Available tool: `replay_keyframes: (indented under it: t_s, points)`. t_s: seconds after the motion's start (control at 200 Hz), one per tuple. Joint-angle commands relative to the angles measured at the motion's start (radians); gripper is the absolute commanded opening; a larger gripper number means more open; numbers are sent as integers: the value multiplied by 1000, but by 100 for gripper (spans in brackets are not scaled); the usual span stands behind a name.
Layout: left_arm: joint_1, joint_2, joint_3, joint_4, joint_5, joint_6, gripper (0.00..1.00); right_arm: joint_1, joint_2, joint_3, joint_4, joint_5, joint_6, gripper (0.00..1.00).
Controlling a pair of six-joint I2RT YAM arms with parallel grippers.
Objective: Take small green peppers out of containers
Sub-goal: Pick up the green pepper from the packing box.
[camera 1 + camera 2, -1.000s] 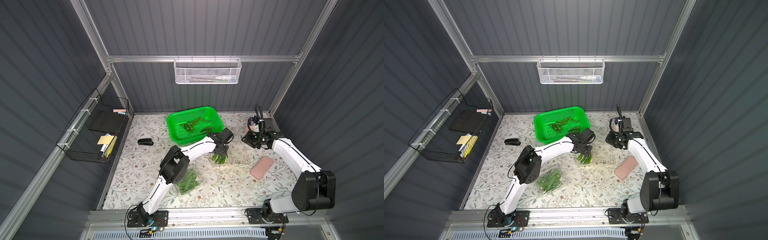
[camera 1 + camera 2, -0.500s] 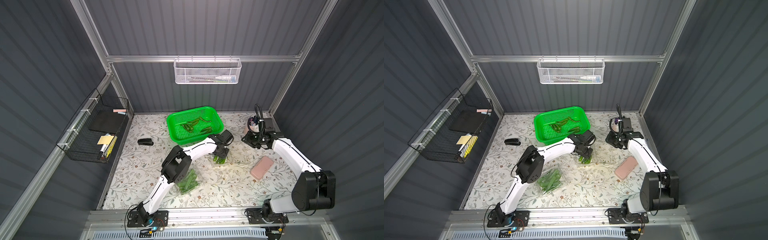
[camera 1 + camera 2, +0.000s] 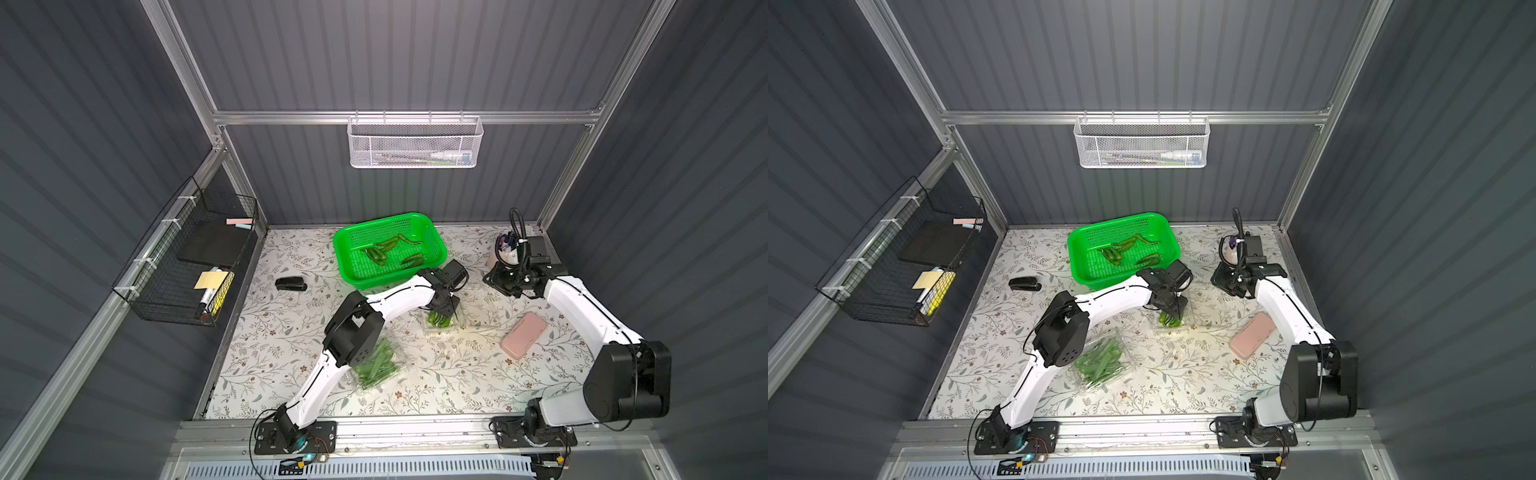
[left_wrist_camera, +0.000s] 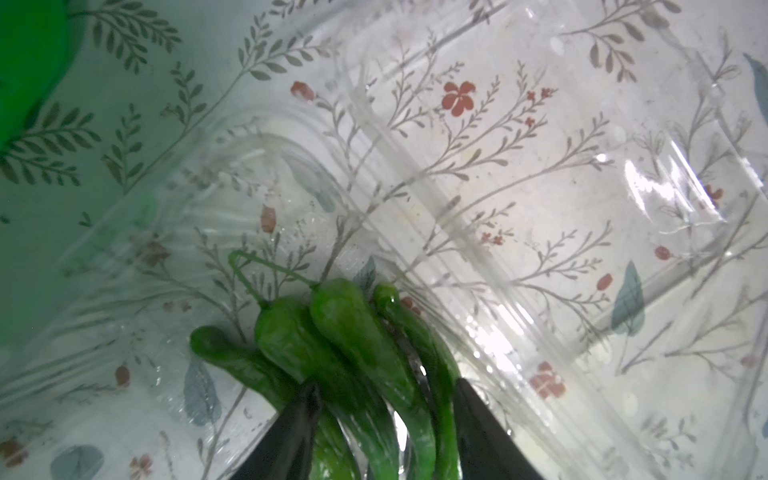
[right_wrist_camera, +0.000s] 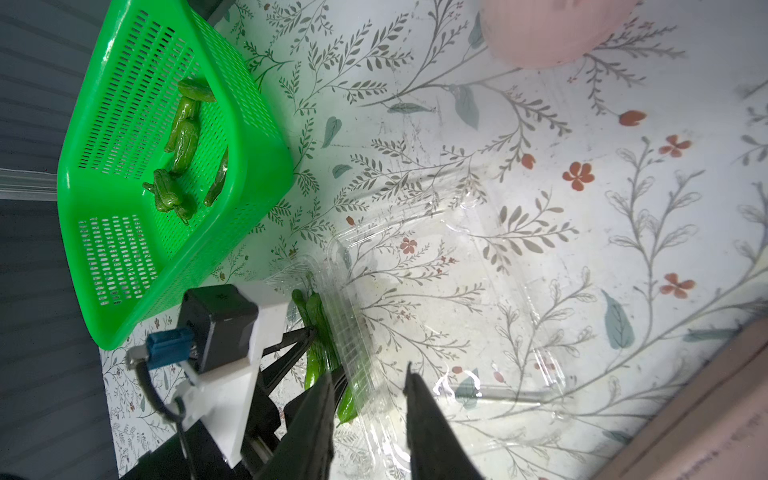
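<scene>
**While Peppers Wait in Clear Boxes, Two Arms Reach Over a Flowered Table**

Where dark grey ribbed walls [image 3: 415,62] close the cell on three sides, a silvery aluminium frame [image 3: 399,117] carries a white mesh wall basket [image 3: 415,143] at the back. A black wire wall basket [image 3: 183,266] hangs on the left-hand wall. Below lies the table [image 3: 457,374], covered with a white sheet printed with grey leaves and small red flowers.

A bright green perforated plastic basket [image 3: 374,276] stands toward the back, with several slim, glossy small green peppers [image 3: 384,249] in it. Just in front of it, an open clear plastic clamshell container [image 5: 478,291] lies flat on the sheet. The left gripper [image 4: 385,382] reaches into it, jaws apart astride a bunch of peppers; whether they press on them I cannot tell. The right gripper [image 5: 370,368] hangs above that container, jaws apart in the air.

A second clear clamshell container [image 3: 382,365], packed with peppers, rests nearer the front beside the left arm. A pink oblong case [image 3: 523,334] lies beside the right arm. A small black stapler [image 3: 291,284] sits well apart, toward the left wall.
</scene>
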Motion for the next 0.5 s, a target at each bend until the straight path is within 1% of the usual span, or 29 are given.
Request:
replay_keyframes:
  t_s: [0.0,0.21,0.435,0.495]
  points:
    - [4,48,-9,-82,-24,-15,52,-1,9,16,-10,-12,-6,32]
    - [4,3,-48,-42,-102,-34,52,-1,9,11,-10,-13,-6,32]
    - [4,0,-56,-42,-117,-40,52,-1,7,12,-9,-13,-9,32]
    - [2,-4,-53,-48,-143,-47,51,-1,8,14,-11,-13,-9,32]
